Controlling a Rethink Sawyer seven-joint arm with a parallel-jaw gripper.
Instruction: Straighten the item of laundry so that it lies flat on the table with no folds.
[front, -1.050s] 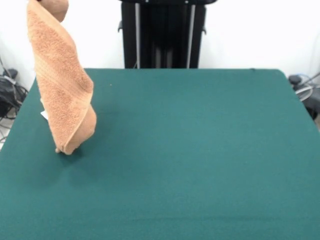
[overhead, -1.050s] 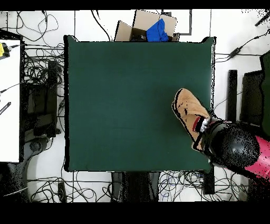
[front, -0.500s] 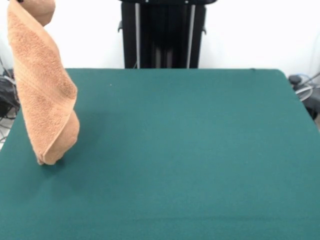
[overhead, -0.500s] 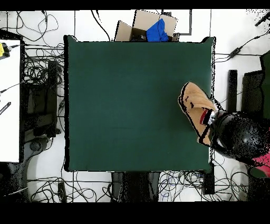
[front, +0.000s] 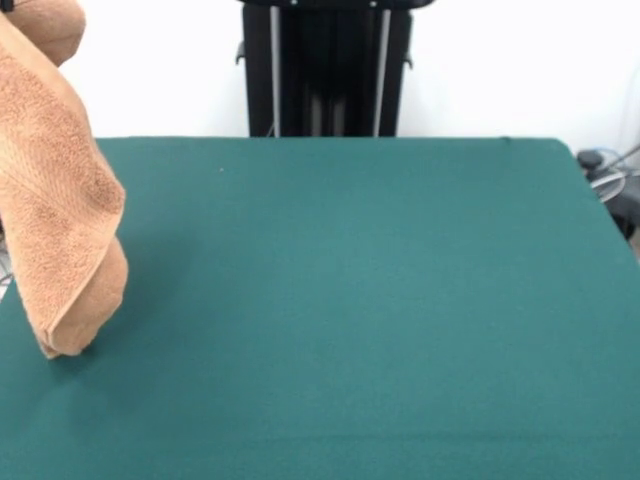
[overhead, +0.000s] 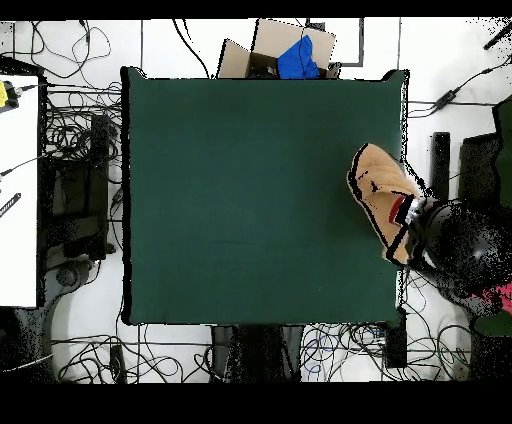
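— One towel (front: 62, 215) hangs twisted at the tabletop's (front: 350, 300) left edge. Gripper (overhead: 412, 216)?

— Pinching its top corner. Lower it slowly rightward so the twist unrolls flat.

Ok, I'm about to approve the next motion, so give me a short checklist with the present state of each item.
1. Towel held up off the table: ok, it hangs from above.
2. Towel's low end over the green table: ok, but right at the side edge in the overhead view.
3. Towel free of folds: not ok, it hangs twisted and doubled.
4. Room on the table to spread it: ok.
5. Gripper grasp: ok, it holds the towel.
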